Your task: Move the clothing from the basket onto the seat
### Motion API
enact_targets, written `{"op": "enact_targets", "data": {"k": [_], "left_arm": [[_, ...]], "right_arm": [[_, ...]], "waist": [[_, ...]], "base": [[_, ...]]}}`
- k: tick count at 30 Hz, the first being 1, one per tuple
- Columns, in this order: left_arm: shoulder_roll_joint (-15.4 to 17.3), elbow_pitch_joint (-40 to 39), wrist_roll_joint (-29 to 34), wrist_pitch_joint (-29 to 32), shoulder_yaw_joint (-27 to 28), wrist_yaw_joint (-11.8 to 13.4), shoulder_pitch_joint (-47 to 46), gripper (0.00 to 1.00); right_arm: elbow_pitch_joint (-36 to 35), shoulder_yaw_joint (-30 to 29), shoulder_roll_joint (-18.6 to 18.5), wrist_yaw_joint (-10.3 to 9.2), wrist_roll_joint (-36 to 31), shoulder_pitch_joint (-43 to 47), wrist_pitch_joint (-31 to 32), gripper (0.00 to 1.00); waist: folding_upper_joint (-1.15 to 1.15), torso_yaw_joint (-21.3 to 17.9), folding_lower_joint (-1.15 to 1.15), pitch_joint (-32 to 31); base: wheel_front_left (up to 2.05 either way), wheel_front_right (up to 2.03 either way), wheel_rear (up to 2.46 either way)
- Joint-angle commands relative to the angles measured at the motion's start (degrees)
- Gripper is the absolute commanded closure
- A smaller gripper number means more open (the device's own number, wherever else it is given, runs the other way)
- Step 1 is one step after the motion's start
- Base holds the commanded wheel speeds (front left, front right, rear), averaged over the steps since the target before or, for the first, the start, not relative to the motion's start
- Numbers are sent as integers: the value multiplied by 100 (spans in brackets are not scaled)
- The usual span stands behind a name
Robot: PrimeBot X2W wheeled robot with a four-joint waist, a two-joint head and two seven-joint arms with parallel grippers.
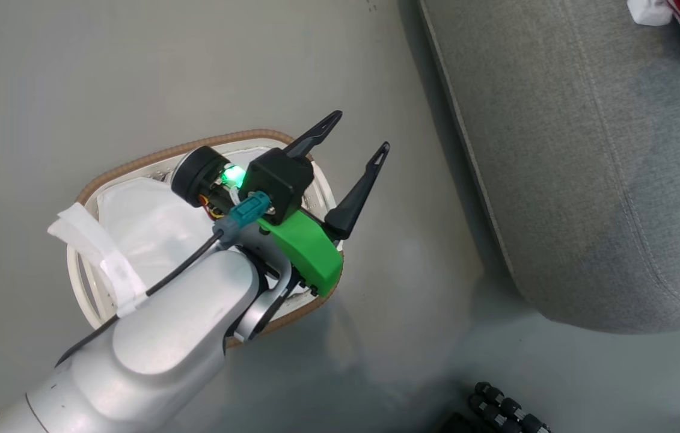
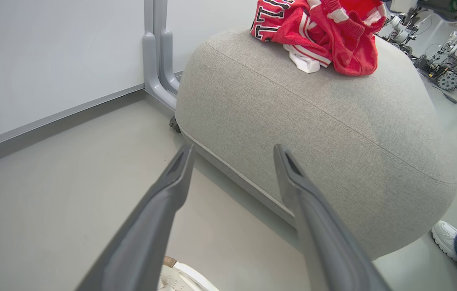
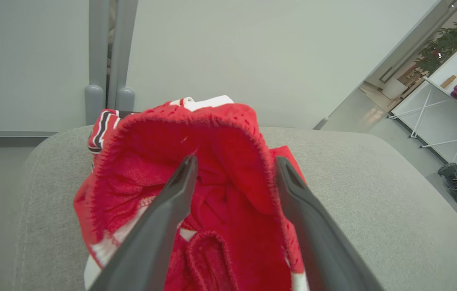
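Right gripper point(image 3: 235, 161) was released, fingers spread over the clothing point(image 3: 220, 137) heaped on the seat point(image 3: 373, 194). Left wrist view added jersey lettering at 12 o'clock. Head view added left gripper point(image 1: 361, 131), also spread, above the basket point(image 1: 135, 165), 9 o'clock of the seat.

Things counted
One basket point(image 1: 135, 165), one white liner point(image 1: 147, 222), one seat point(image 2: 313, 133) and one heap of clothing point(image 2: 333, 36) are seen.

Pale grey floor point(image 1: 45, 72) carries oval basket point(image 1: 129, 165) w/ white liner point(image 1: 153, 222), and nearby the big grey seat point(image 1: 586, 150). Red/white jerseys point(image 2: 321, 36) lie heaped on seat's top. Sneaker point(image 2: 444, 238) on floor by seat.
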Motion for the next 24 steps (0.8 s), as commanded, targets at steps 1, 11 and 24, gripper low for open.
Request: {"op": "enact_targets", "data": {"k": [1,11,24], "left_arm": [[83,58,-57,-59,62,-15,62,0],[12,556,-291,-479,293,-7,240,0],[-88,1170,-794,-979,1067,67,978,0]], "right_arm": [[67,117,43,-8,60,151,-38,0],[35,751,71,-8,340,374,-85,0],[-456,1354,422,-8,793,757,-91,0]], "waist": [[0,-92,-1,-97],[0,-136,-1,-712],[0,441,-1,-1941]], "base": [[0,0,0],[0,0,0],[0,0,0]]}}
